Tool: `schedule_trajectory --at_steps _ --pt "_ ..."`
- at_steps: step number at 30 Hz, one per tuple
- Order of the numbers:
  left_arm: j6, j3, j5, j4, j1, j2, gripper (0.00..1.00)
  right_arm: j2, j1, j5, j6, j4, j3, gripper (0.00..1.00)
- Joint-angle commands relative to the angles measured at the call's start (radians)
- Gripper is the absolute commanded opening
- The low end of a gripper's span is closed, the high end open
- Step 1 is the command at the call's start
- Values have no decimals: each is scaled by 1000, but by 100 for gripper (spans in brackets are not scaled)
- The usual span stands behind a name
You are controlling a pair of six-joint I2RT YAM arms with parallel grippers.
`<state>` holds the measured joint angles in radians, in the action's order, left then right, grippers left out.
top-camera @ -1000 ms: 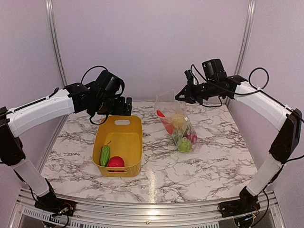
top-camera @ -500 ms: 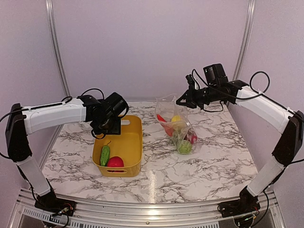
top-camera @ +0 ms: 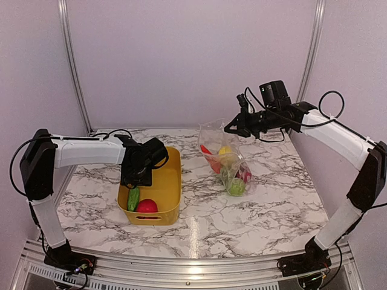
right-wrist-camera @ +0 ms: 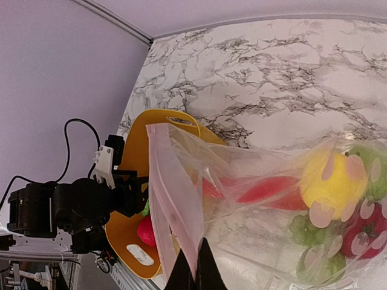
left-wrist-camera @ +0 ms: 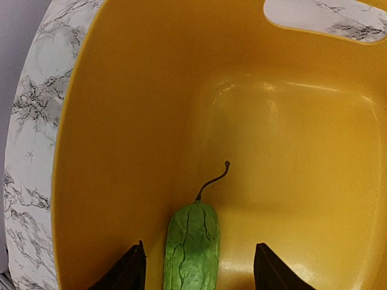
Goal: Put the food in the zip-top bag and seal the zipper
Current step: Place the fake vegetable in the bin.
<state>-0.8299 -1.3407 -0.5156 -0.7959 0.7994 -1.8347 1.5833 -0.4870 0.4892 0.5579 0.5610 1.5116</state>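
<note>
Left end effector [left-wrist-camera: 199, 270] has dropped into the yellow tub [left-wrist-camera: 109, 151], spread astride the cucumber [left-wrist-camera: 192, 244] at wrist-view bottom centre, long axis running up-frame; right end effector [top-camera: 233, 128] pinches the zip-top bag [top-camera: 211, 134] by its mouth.

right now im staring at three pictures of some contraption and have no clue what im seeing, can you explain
These are two robot arms bolted to the near edge of a marble table, each ending in a two-finger gripper. The wide picture comes from a fixed camera above and behind them; the other two come from a camera on each wrist. On the table sits a yellow tub holding a cucumber and a red apple. The left gripper hangs open inside the tub, a finger either side of the cucumber, not gripping it. The right gripper is shut on the mouth edge of the zip-top bag, holding it up; a yellow lemon and other toy food lie inside.
</note>
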Motion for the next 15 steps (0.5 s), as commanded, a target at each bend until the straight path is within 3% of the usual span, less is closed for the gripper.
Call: schedule_trajectory --at_steps 1,15 --pt "-34 30 -52 -32 3 -40 61 -24 -5 8 7 -18 1 0" --pt "-21 16 -5 -19 -2 -165 52 -20 -5 7 10 -20 10 0"
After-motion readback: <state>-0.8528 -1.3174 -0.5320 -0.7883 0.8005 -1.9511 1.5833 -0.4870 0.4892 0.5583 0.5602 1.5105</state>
